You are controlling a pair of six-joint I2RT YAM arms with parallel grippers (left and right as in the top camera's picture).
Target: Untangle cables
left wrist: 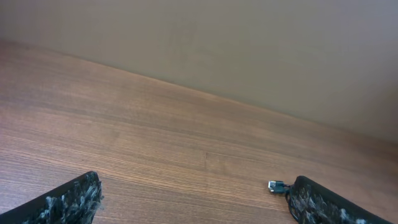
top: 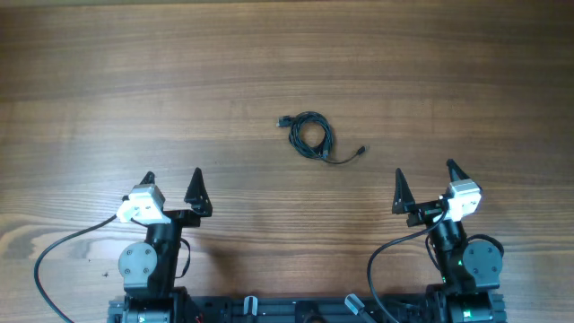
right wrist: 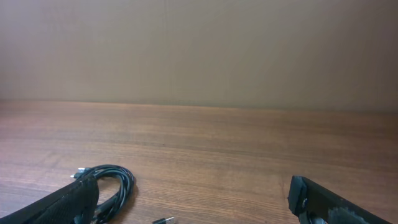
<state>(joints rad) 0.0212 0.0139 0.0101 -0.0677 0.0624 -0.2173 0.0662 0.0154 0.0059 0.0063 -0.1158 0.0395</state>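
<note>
The cables [top: 310, 135] are thin black wires coiled in a small bundle at the table's middle, with one plug end [top: 360, 151] trailing to the right. My left gripper [top: 171, 187] is open and empty, near the table's front left, well short of the bundle. My right gripper [top: 425, 185] is open and empty at the front right. The left wrist view shows only a plug tip [left wrist: 277, 186] beside my right-hand finger. The right wrist view shows the coil [right wrist: 114, 184] behind my left-hand finger and a plug [right wrist: 164, 220] at the bottom edge.
The wooden table [top: 134, 81] carries nothing else. Thicker black arm cables [top: 54, 256] loop near both arm bases at the front edge. A plain wall stands behind the table in both wrist views.
</note>
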